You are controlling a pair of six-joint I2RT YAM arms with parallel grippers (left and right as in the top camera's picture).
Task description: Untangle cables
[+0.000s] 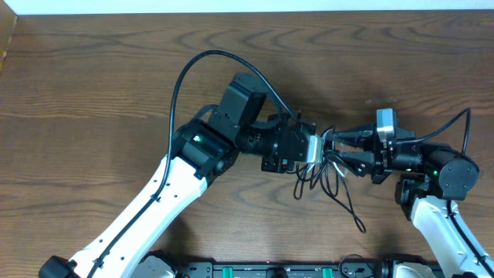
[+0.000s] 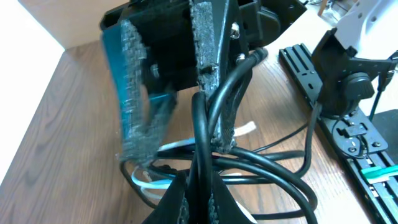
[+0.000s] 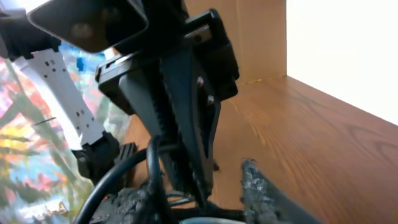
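Note:
A tangle of thin black cables (image 1: 330, 176) hangs between the two grippers, and one black tail (image 1: 356, 220) trails toward the table's front. In the left wrist view, black loops (image 2: 273, 165) and a short white cable (image 2: 163, 147) hang above the wood. My left gripper (image 2: 202, 202) is shut on two black strands that rise between its pads. It meets my right gripper (image 1: 333, 147) tip to tip over the middle of the table (image 1: 93, 69). The right gripper (image 3: 193, 182) is open. Its rough pads (image 3: 261, 190) straddle the left gripper's fingers, and a black cable (image 3: 155, 165) runs by its left pad.
Thick black cords (image 1: 181, 73) arch over the left arm (image 1: 154, 193), and another cord (image 1: 461, 120) loops off the right arm (image 1: 444, 174). A black rail with green clips (image 2: 367, 155) runs along the table's front edge. A cardboard wall (image 3: 261, 37) stands beside the table.

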